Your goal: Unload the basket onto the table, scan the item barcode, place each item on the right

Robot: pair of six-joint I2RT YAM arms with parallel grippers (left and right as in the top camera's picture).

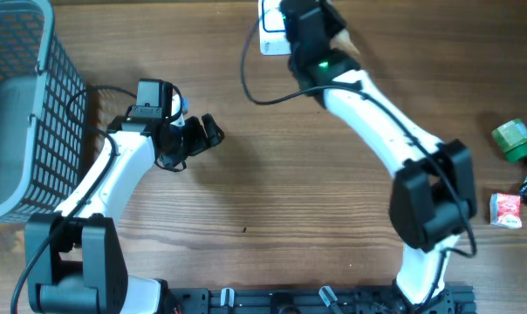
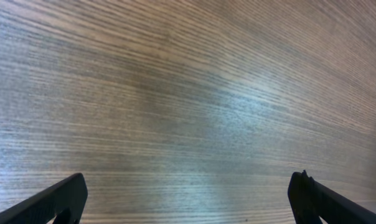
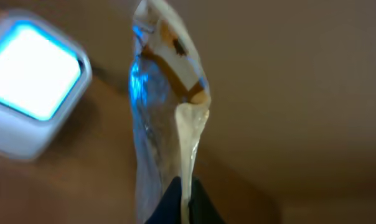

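**A thin, soft packet pinched by its edge beside the scanner**

The right gripper [image 3: 183, 198] is pressed together on the lower seam of a small packet [image 3: 166, 106]. It holds the packet in the air just beside the scanner [image 3: 32, 71], whose square window glows blue. The packet is a flat pouch of clear, shiny film with a brown and white label near its far end. It looks very light and soft. It is held by one pinch only, so I think it can bend, twist or swing when the wrist turns. The film is probably slippery, and its shine may hide the barcode from the scanner. I cannot see a barcode in these views. A hold on the sealed edge seems right to me, because the seam is the stiffer part and the printed faces are left free. A strong squeeze in the middle could crush what is inside, which I cannot identify.

The left gripper [image 1: 207, 133] is spread wide and empty, low over the bare counter [image 1: 290, 201], well apart from the packet. It could support the loose end if the packet droops.
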